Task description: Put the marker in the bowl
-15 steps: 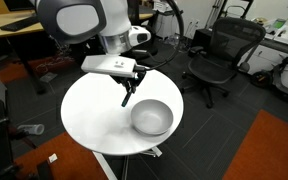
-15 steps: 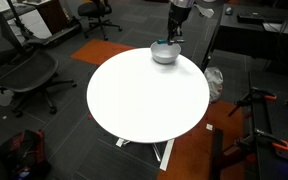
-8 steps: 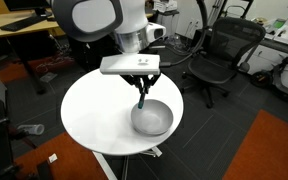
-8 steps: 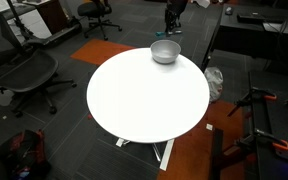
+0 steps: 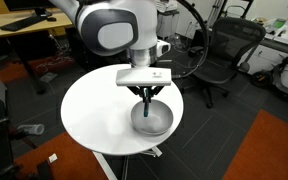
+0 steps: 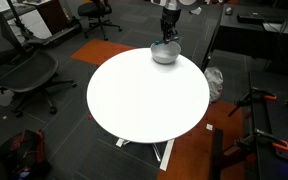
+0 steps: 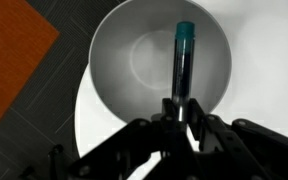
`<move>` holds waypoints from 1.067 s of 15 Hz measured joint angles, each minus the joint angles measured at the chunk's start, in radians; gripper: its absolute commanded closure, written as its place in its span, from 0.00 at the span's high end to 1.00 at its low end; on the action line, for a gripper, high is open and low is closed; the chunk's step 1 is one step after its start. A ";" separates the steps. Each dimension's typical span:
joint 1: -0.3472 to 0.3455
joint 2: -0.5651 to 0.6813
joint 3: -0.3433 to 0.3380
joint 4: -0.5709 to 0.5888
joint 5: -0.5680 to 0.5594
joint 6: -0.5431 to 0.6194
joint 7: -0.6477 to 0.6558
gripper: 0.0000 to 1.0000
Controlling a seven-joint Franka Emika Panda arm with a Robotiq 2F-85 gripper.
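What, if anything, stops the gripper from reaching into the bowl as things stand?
Probably nothing, so yes. In the wrist view the gripper, shut on the marker, hangs right above the bowl, with the marker's tip over its open inside. An exterior view shows nothing between gripper and bowl.

Access from above: the round, smooth light grey-white bowl point(image 5: 160, 126) has its mouth facing up. The black two-finger gripper point(image 5: 147, 98) hangs directly over it, clamped on the slim teal-blue marker point(image 7: 183, 60) (height over the bottom cannot be told). The bowl sits near the rim of the round white table point(image 6: 144, 105), with bare top on its inward side. A black mesh office chair point(image 5: 216, 55) stands well apart from the table.
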 measured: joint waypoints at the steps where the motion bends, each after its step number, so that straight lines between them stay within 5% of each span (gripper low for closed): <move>1: -0.002 0.013 -0.001 0.012 -0.002 -0.002 -0.001 0.44; 2: -0.004 0.023 -0.002 0.023 -0.004 -0.004 -0.002 0.44; 10: -0.013 0.059 -0.006 0.078 -0.017 -0.038 -0.002 1.00; 16: -0.019 0.063 -0.006 0.089 -0.018 -0.050 -0.001 1.00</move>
